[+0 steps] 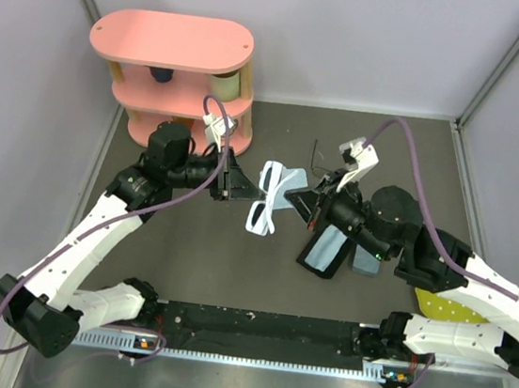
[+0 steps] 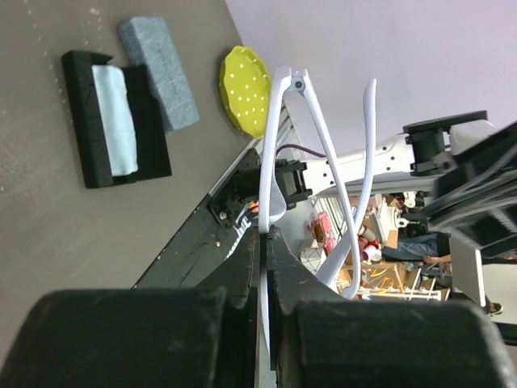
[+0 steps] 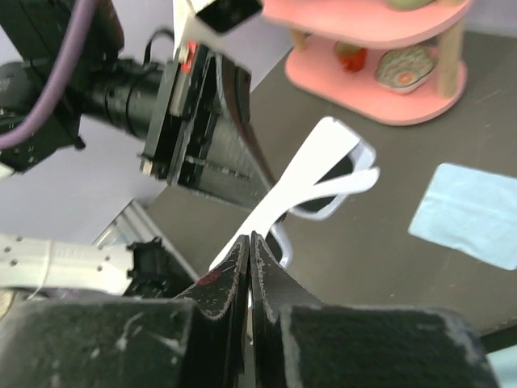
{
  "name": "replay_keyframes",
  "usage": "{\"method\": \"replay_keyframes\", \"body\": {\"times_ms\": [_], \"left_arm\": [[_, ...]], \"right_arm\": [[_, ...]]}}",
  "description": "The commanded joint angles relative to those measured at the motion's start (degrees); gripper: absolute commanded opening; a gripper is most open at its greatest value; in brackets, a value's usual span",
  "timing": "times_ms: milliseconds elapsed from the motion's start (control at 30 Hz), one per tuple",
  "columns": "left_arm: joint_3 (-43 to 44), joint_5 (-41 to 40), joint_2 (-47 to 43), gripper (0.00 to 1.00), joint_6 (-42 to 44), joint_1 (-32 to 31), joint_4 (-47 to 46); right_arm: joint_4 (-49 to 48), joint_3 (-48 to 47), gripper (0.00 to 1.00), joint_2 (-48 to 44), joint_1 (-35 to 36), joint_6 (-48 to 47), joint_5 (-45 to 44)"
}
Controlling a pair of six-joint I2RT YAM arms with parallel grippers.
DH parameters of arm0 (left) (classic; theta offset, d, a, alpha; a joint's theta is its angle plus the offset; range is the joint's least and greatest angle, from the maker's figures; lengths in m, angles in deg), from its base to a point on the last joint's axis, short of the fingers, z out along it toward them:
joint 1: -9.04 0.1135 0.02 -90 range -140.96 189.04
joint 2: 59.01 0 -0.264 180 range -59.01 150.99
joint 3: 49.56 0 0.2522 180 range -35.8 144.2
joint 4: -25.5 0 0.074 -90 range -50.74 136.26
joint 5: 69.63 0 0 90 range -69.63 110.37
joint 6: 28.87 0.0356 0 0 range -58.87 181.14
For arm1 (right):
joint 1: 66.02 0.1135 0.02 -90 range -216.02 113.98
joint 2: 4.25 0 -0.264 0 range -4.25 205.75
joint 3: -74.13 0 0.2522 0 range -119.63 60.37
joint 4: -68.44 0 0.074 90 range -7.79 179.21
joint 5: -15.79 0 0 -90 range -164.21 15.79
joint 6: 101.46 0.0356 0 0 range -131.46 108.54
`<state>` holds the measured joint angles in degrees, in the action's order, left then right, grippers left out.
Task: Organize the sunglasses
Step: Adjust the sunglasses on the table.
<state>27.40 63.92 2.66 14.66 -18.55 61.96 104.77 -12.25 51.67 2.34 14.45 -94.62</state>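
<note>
Top view: I see both arms bent inward over mid-table, left gripper (image 1: pixel 228 183) and right gripper (image 1: pixel 310 205) either side of the white sunglasses (image 1: pixel 269 197). Left wrist: fingers pinch the white frame at the bridge, lenses cut off. Right wrist: fingers shut in front of a temple, one lens partly hidden.

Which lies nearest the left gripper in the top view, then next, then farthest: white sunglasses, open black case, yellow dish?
1. White sunglasses, pinched in the left gripper.
2. Open black case, centre right.
3. Yellow dish, far right.

Pale lilac walls (image 1: pixel 355 35), dark tabletop (image 1: pixel 184 270), pink shelf (image 1: pixel 174 42)
</note>
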Motion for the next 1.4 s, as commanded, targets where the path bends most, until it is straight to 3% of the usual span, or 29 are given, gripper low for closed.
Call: {"method": "replay_keyframes", "body": {"times_ms": [0,267,867,1367], "left_arm": [[3.68,3.73,-2.52,0.00,0.07,-0.09,-7.14],[4.21,4.96,-3.40,0.00,0.86,-0.09,-8.11],[3.16,7.69,-4.80,0.00,-0.98,-0.09,-11.71],[1.66,9.71,-5.60,0.00,-3.27,-0.09,-16.19]], "right_arm": [[-2.09,1.07,0.00,-0.11,-0.15,2.57,9.93],[-6.92,1.34,0.00,0.77,-0.15,1.07,16.54],[-8.15,2.13,0.00,1.74,-0.15,1.07,11.70],[-8.68,3.45,0.00,2.26,-0.15,1.25,12.93]]}}
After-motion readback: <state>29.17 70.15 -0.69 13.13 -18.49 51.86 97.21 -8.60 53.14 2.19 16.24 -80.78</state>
